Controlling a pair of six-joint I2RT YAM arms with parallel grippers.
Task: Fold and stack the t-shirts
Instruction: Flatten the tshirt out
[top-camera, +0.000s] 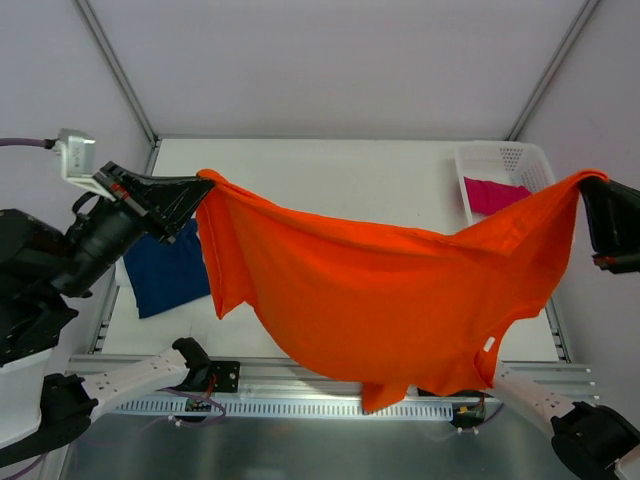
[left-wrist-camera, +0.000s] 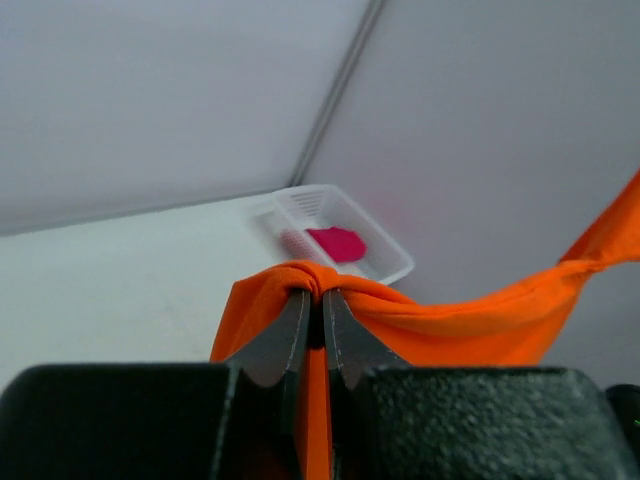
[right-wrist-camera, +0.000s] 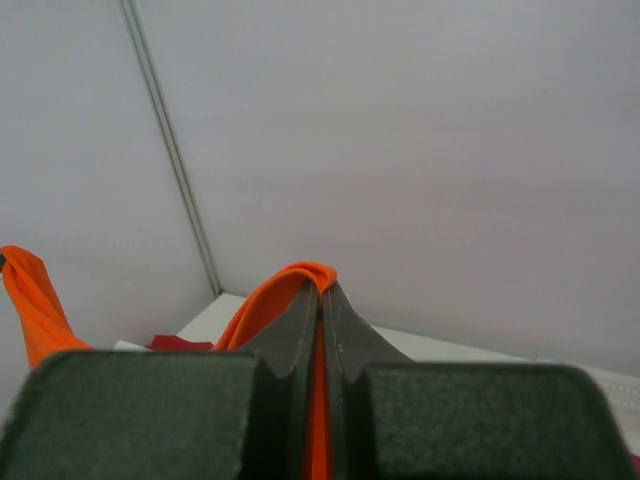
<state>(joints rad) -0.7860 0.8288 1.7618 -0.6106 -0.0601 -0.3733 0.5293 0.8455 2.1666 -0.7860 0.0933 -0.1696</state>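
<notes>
A bright orange t-shirt (top-camera: 370, 290) hangs stretched in the air above the table between my two grippers. My left gripper (top-camera: 200, 190) is shut on its left corner, high at the left; the wrist view shows the orange cloth (left-wrist-camera: 300, 285) pinched between the jaws of that gripper (left-wrist-camera: 320, 295). My right gripper (top-camera: 590, 195) is shut on the right corner at the far right; the orange cloth (right-wrist-camera: 290, 285) is bunched over its tips (right-wrist-camera: 322, 295). A folded navy blue t-shirt (top-camera: 165, 275) lies on the table at the left. A magenta pink t-shirt (top-camera: 492, 195) lies in the basket.
A white plastic mesh basket (top-camera: 520, 158) stands at the back right of the white table (top-camera: 340, 170); it also shows in the left wrist view (left-wrist-camera: 395, 262). A bit of red cloth (right-wrist-camera: 180, 344) shows low in the right wrist view. Grey enclosure walls surround the table.
</notes>
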